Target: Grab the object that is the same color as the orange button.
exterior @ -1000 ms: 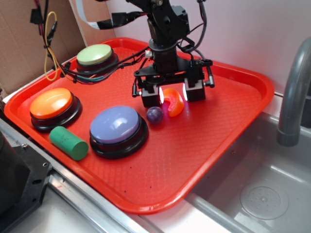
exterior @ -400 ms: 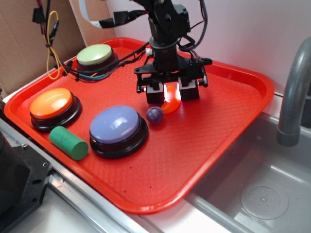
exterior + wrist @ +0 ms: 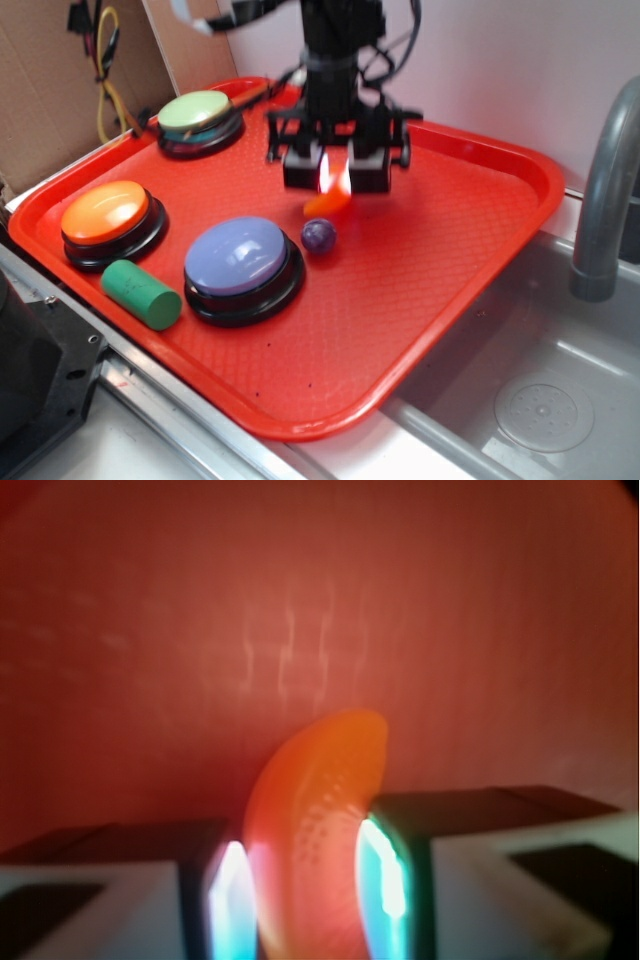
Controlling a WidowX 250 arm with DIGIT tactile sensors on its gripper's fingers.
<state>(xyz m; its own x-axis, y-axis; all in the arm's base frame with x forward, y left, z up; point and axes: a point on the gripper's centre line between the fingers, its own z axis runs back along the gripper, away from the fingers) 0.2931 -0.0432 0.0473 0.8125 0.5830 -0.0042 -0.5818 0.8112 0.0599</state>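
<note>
My gripper (image 3: pixel 335 176) has closed narrow on the small glossy orange crescent toy (image 3: pixel 315 810) and raised it off the red plastic tray (image 3: pixel 480 240); grab looks done.

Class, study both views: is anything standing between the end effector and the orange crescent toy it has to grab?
Nothing visible does. The end effector is shut on the orange crescent toy, whose tip hangs below it above the red tray. The purple ball sits on the tray below, apart from the toy.
</note>
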